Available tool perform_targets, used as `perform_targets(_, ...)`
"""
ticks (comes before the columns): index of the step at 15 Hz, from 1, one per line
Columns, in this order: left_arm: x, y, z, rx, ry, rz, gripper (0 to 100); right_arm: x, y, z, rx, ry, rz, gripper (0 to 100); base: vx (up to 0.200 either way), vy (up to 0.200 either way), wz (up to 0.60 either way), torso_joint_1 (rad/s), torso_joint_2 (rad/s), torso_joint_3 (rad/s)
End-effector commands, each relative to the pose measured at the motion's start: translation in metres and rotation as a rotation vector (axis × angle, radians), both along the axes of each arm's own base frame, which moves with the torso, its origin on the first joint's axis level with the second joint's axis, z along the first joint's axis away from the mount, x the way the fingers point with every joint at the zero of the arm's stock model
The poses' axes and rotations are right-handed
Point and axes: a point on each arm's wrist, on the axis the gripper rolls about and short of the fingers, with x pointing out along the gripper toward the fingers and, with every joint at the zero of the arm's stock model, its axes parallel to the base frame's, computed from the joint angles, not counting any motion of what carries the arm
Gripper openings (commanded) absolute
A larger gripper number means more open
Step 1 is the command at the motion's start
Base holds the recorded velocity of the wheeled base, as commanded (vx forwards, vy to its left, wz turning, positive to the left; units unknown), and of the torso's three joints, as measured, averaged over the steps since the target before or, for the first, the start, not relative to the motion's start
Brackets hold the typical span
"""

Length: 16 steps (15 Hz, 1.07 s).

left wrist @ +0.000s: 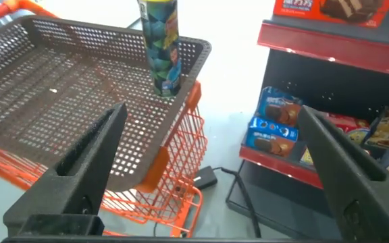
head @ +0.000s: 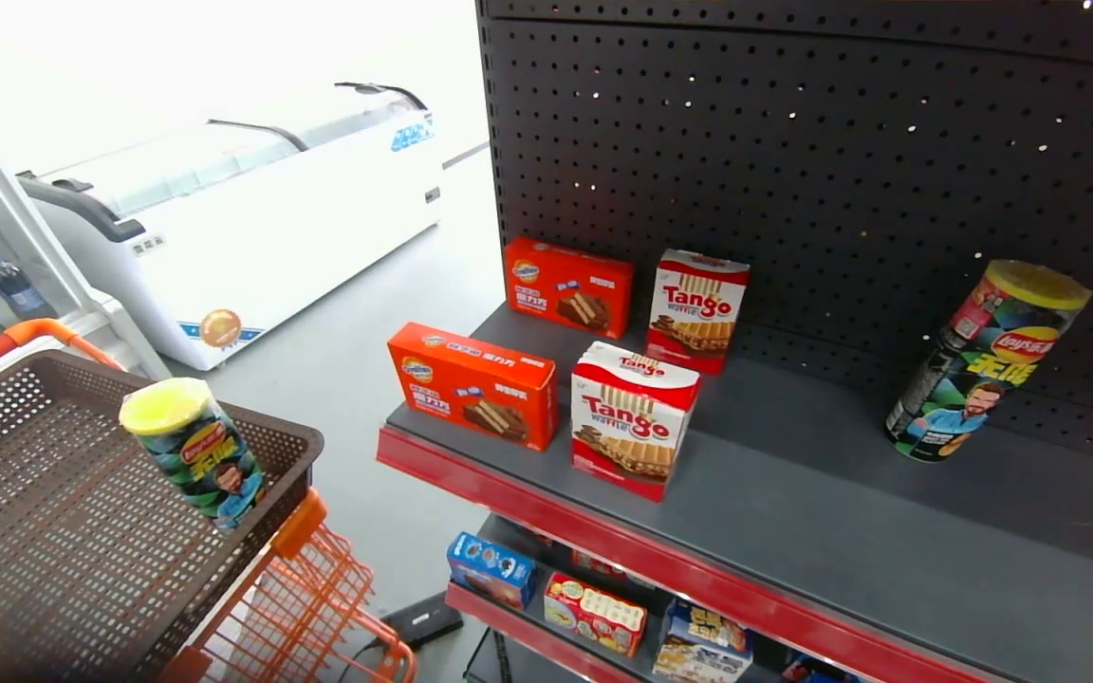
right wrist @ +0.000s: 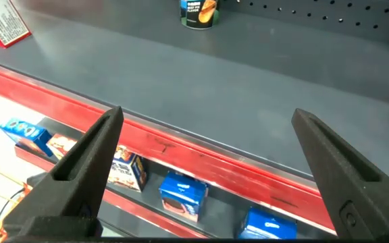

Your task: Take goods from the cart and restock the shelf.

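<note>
A chip can [head: 194, 450] with a yellow lid stands upright in the far right corner of the brown basket [head: 53, 531] on the orange cart [head: 309, 588]; the left wrist view shows the same can [left wrist: 161, 44]. A second chip can [head: 988, 360] stands on the dark shelf [head: 822, 512] at the back right, against the pegboard, and appears far off as can [right wrist: 200, 13]. My left gripper [left wrist: 208, 169] is open, hanging apart from the basket [left wrist: 59, 88], on the near side of the cart. My right gripper [right wrist: 208, 175] is open before the shelf's red front edge [right wrist: 181, 145], nothing between its fingers.
Two orange-red boxes [head: 475, 384] and two wafer boxes [head: 632, 432] stand on the shelf's left part. The lower shelf [head: 546, 626] holds several small boxes. A white chest freezer [head: 243, 218] stands behind the cart. The shelf's middle and right front are bare.
</note>
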Motion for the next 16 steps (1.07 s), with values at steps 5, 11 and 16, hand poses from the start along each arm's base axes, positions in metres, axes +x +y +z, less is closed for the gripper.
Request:
perform_targets(5, 0.062, 0.004, 0.091, -0.015, 0.290, 0.136, 100, 0.000, 0.000, 0.000, 0.000, 0.002, 0.000, 100, 0.000, 0.000, 0.00, 0.000, 0.00, 0.000)
perform_targets(11, 0.130, 0.017, 0.076, -0.043, 0.481, 0.217, 100, 0.000, 0.000, 0.000, 0.000, 0.000, 0.000, 100, 0.000, 0.000, 0.00, 0.000, 0.00, 0.000)
perform_targets(16, 0.196, 0.035, 0.067, 0.006, 0.397, 0.145, 100, 0.000, 0.000, 0.000, 0.000, 0.000, 0.000, 100, 0.000, 0.000, 0.00, 0.000, 0.00, 0.000)
